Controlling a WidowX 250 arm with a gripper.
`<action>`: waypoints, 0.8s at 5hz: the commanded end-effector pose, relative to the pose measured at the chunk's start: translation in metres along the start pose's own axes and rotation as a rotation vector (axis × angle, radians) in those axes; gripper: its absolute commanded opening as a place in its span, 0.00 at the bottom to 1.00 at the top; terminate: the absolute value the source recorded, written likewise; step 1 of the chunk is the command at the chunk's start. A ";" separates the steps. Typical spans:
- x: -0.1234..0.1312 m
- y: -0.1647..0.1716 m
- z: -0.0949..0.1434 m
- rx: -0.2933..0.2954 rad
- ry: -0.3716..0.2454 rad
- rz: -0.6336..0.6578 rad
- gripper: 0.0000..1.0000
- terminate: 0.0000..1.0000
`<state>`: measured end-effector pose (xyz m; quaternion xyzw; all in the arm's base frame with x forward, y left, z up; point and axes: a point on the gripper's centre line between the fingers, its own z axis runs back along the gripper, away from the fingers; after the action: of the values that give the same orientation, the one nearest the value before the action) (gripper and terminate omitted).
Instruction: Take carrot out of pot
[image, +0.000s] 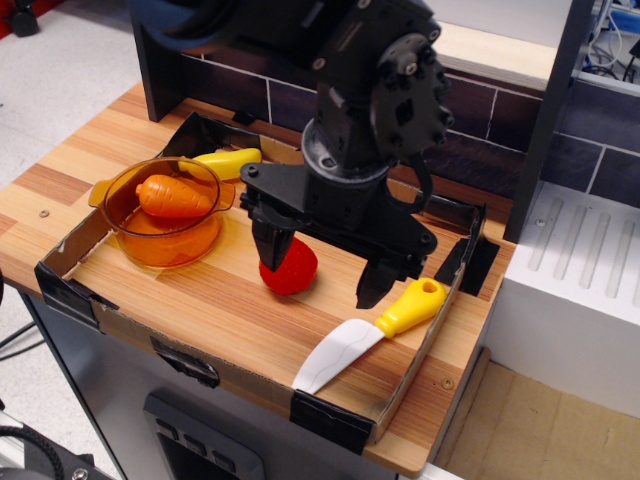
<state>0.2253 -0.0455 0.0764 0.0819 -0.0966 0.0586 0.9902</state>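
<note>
One carrot (172, 196), one pot (165, 212), one banana (228, 161), one strawberry (291, 268) and one toy knife (372, 334) are counted on one wooden table (220, 300); one gripper (322, 266) is counted above.

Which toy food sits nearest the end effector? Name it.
The strawberry. It lies on the board right by the end effector, partly behind one finger; the carrot is off in the pot, the banana behind it.

A red toy strawberry (292, 270) sat mid-board, a yellow-handled white plastic knife (368, 336) lay nearby (blade pointing forward), a yellow plastic banana (230, 161) behind.
</note>
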 end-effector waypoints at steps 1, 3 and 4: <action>0.000 0.000 0.000 0.000 0.000 0.000 1.00 0.00; 0.016 0.063 0.027 0.033 -0.102 -0.289 1.00 0.00; 0.030 0.087 0.028 -0.017 -0.034 -0.495 1.00 0.00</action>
<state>0.2265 0.0385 0.1127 0.0886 -0.0660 -0.2021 0.9731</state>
